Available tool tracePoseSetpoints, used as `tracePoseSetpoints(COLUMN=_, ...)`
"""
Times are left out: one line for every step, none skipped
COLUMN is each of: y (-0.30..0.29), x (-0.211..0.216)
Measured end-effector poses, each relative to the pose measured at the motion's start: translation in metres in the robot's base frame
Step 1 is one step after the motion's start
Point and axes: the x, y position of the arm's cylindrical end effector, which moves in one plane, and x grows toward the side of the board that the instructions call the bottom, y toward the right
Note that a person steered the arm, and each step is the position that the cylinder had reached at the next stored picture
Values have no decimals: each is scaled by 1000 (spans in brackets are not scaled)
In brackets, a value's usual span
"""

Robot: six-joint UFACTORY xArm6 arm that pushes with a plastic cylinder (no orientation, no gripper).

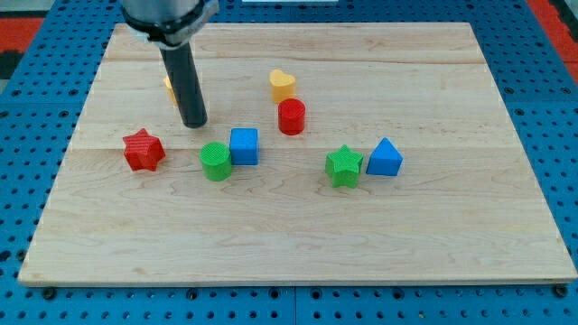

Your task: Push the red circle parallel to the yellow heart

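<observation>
The red circle [292, 117] is a short red cylinder standing on the wooden board [298, 235], just below and slightly right of the yellow heart [282, 85]; the two nearly touch. My tip [194, 124] is on the board well to the left of the red circle, above the green cylinder [215, 161] and the blue cube [244, 146]. The rod hides most of a yellow block [169, 88] behind it.
A red star [143, 150] lies at the left. A green star [343, 166] and a blue triangular block [385, 157] sit side by side at the right. The board is edged by blue pegboard [36, 135].
</observation>
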Motion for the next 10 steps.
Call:
tracePoseSetpoints(y=46, x=18)
tracePoseSetpoints(y=89, x=20)
tracePoseSetpoints(y=97, x=34)
tracePoseSetpoints(y=92, x=15)
tracePoseSetpoints(y=121, x=-8)
tracePoseSetpoints(y=159, x=-16)
tracePoseSetpoints(y=204, x=-6)
tracePoseSetpoints(y=206, x=3)
tracePoseSetpoints(y=206, x=0)
tracePoseSetpoints(y=211, x=15)
